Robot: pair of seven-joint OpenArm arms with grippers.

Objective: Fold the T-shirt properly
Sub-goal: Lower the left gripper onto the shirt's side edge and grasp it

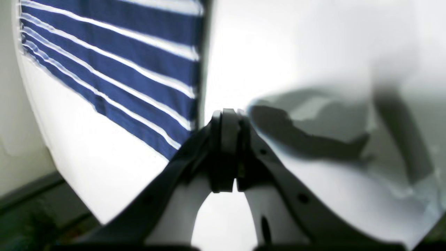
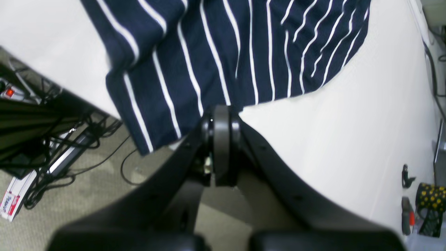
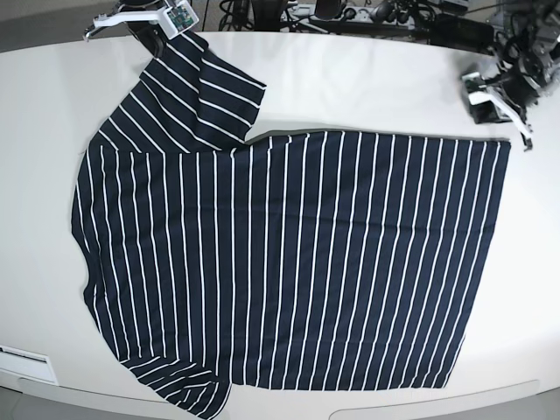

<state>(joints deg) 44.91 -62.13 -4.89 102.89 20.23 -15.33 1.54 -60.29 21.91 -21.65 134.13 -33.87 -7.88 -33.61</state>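
White table (image 3: 350,79); tangled black cables (image 2: 41,115) on carpet (image 2: 69,195).

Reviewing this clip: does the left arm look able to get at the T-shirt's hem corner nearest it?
Probably yes. The left pincer, jaws shut, sits just beyond the T-shirt's near hem corner, with only bare table between; it must open first.

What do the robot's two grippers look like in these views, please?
Both the left gripper and the right gripper have matte black curved fingers that meet at rounded tips, with small holes along the fingers. In the base view, the arm ends appear white and grey, with a small green part on the right arm's.
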